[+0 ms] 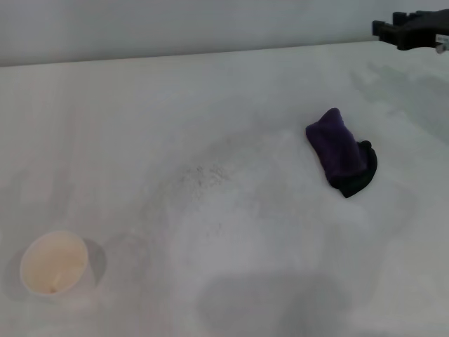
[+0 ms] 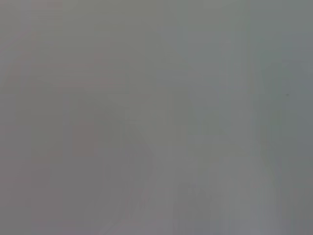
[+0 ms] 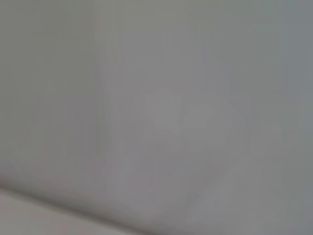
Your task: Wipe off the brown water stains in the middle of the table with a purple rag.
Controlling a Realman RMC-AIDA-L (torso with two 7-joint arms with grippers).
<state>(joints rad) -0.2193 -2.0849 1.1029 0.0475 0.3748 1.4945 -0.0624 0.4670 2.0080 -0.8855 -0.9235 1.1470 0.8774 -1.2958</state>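
1. Head view: the white surface (image 1: 231,281) fills nearly everything before me, matt, with faint greyish marks.
2. The purple rag (image 1: 340,152) lies on the surface to my right of centre, a crumpled dark lump with wrinkled folds and a black edge along its near right side. Nothing touches it.
3. My right pincer (image 1: 382,29) shows only as a black piece at the far right corner, well apart from the rag and beyond it. I cannot tell how far open it is, and I see nothing in it.
4. My left pincer does not appear in any view.
5. A patch of grey speckles (image 1: 203,175) sits near the middle of the surface, to the left of the rag and apart from it. I cannot make out a tan-brown blotch anywhere on the surface.
6. A white paper cup (image 1: 54,263) stands upright at the near left, its mouth open upward, well apart from the rag and the speckles.
7. The left wrist view gives only a plain grey blur; the right one also shows a slanting dark edge with a pale strip at the lower left.
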